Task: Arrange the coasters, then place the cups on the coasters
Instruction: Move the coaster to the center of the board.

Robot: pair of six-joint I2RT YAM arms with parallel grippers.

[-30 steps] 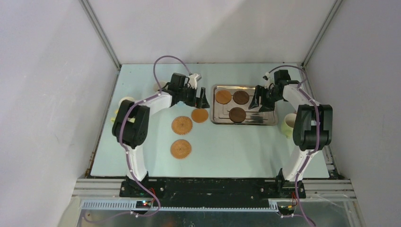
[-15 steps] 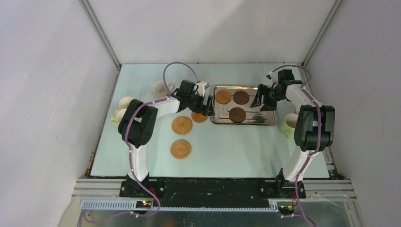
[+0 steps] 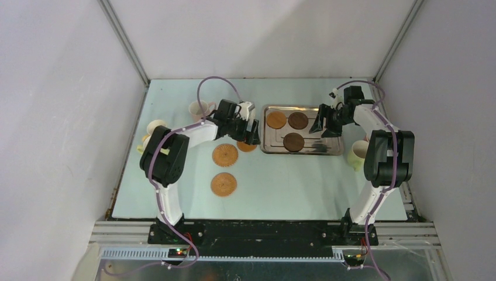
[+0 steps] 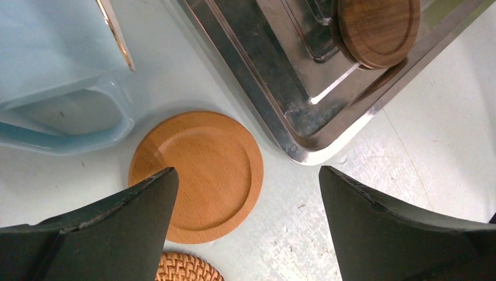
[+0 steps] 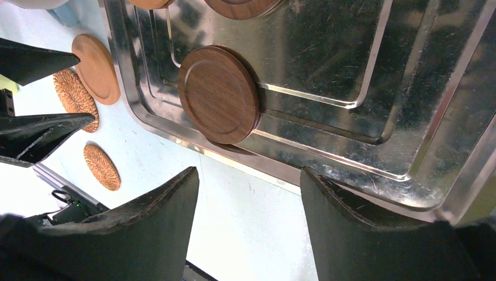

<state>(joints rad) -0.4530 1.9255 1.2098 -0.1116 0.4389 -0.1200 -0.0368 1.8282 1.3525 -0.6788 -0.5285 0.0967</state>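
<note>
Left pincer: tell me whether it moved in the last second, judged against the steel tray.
Yes. The left pincer slid nearward beside the steel tray's left edge, now overlapping the tan coaster.

My left arm [image 3: 165, 202] and right arm [image 3: 368, 202] look alike: smooth white links joined by chunky black housings at the joints. A thin purple cable [image 3: 212, 78] runs along each one and loops free near the wrist. Each arm rises from a black base plate [image 3: 169, 231]. My left gripper [image 4: 247, 171] and right gripper [image 5: 248, 171] carry matte black fingers [image 4: 105, 228], wedge-shaped, tapering to points, with slightly rough, scuffed edges.
</note>
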